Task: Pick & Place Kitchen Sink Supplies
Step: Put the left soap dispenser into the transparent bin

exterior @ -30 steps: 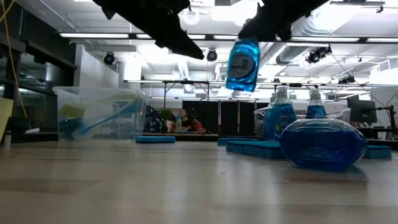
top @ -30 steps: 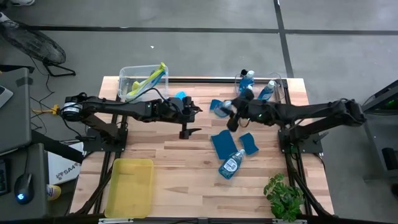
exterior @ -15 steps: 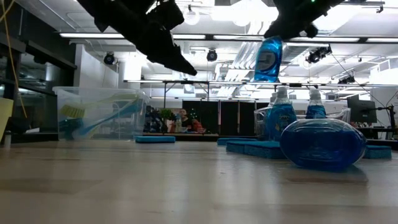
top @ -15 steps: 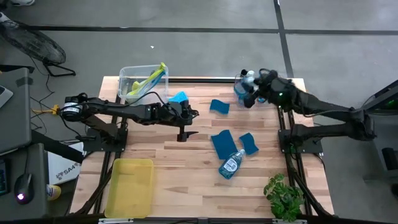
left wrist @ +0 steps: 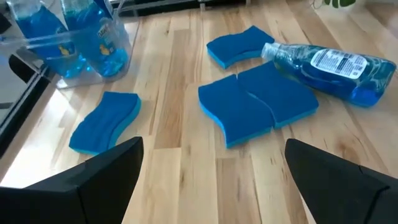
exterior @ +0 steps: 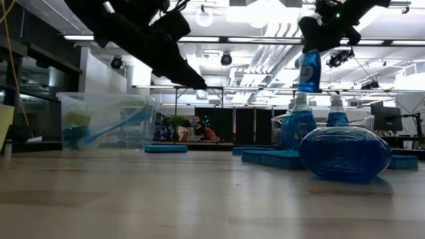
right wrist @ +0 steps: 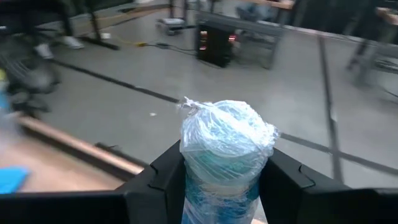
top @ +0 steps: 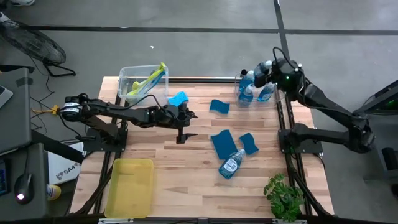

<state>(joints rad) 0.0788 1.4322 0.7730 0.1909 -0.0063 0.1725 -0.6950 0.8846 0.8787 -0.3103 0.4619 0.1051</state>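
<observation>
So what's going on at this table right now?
The right pincer is shut on a blue soap bottle, holding it in the air above the clear bin at the table's far right corner, where three bottles already stand. The left pincer hangs open over the middle of the table. Five sponges and another soap bottle lie loose on the wood. The brushes sit in a second bin.

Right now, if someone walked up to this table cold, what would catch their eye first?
Probably the soap bottle held up in the right gripper over the clear bin at the table's far right corner, where three more bottles stand. Next, the blue sponges scattered mid-table beside a bottle lying on its side, with the open left gripper hovering nearby.
</observation>
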